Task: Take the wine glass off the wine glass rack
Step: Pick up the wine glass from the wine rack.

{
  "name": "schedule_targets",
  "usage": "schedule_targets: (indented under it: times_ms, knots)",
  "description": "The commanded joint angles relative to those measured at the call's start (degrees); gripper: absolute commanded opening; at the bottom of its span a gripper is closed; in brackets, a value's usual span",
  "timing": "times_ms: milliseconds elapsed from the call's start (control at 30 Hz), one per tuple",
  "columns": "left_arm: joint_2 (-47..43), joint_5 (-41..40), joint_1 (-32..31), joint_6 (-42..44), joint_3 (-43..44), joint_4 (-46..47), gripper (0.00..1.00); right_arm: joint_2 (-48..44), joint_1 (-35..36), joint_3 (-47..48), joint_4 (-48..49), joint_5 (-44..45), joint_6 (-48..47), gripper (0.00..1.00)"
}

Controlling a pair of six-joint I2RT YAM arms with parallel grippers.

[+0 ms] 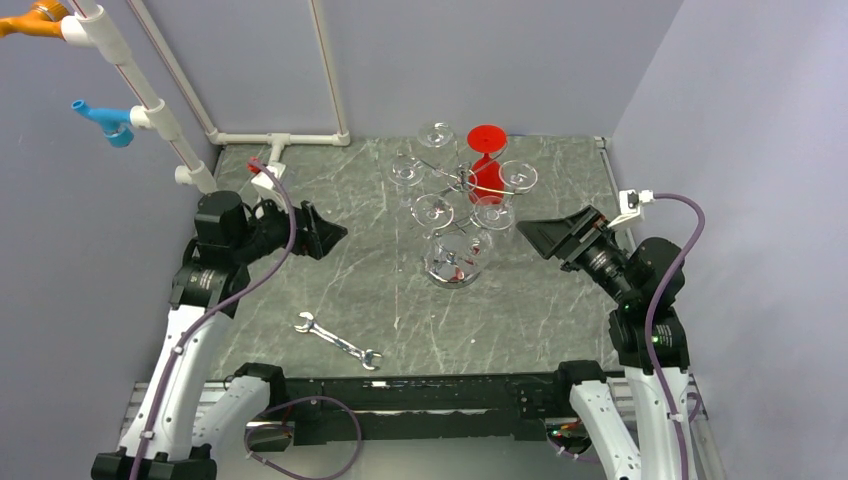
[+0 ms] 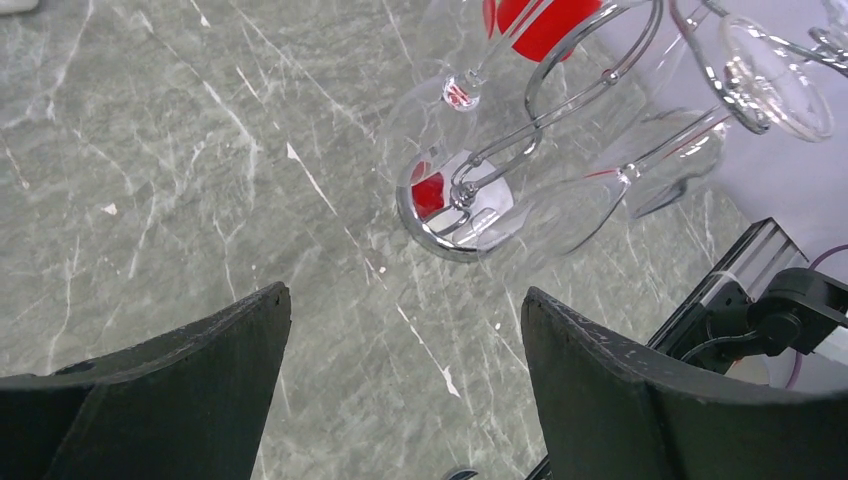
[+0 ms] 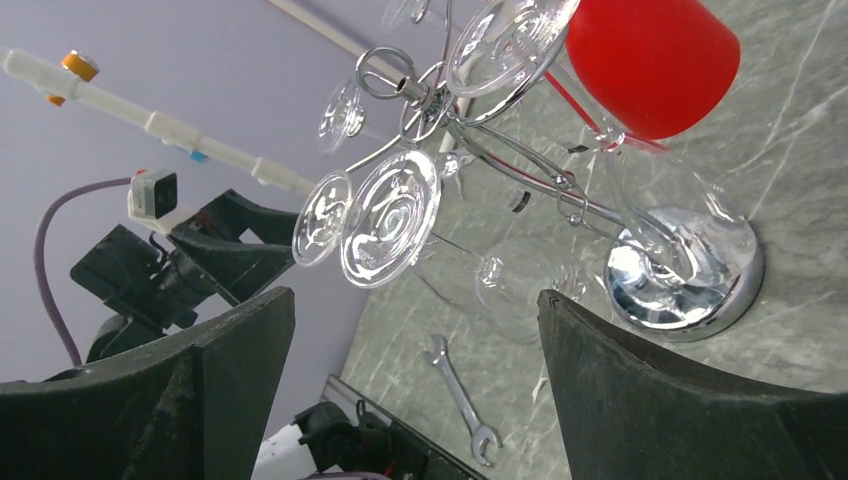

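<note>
The wine glass rack (image 1: 460, 182) stands mid-table, a chrome wire stand on a round shiny base (image 1: 452, 264). Several clear wine glasses (image 1: 434, 210) hang upside down from its curled arms. A red wine glass (image 1: 487, 160) hangs at the back. My left gripper (image 1: 322, 233) is open to the left of the rack, apart from it. My right gripper (image 1: 543, 238) is open to the right, also apart. The left wrist view shows the base (image 2: 455, 208) and a clear bowl (image 2: 585, 205) beyond the open gripper (image 2: 405, 310). The right wrist view shows glass feet (image 3: 390, 215), the red glass (image 3: 650, 60) and the base (image 3: 690, 285) past the open gripper (image 3: 415, 305).
A silver wrench (image 1: 338, 341) lies on the grey marble table near the front, left of centre. A white pipe frame (image 1: 150, 105) runs along the back left. Purple walls close in both sides and the back.
</note>
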Motion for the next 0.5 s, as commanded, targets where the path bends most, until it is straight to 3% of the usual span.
schedule_targets:
  times_ms: [0,133,467]
  knots:
    - [-3.0,0.2,-0.4,-0.9,-0.5,4.4,0.88,0.8,0.1,0.6,2.5,-2.4,3.1,0.93]
    - [-3.9,-0.6,-0.4,-1.0,-0.4,4.7,0.88,1.2,0.1,0.8,3.6,-2.6,5.0,0.89]
    - [-6.3,-1.3,-0.6,0.0,-1.5,5.2,0.86,6.3,0.1,-1.4,11.1,-5.5,11.2,0.67]
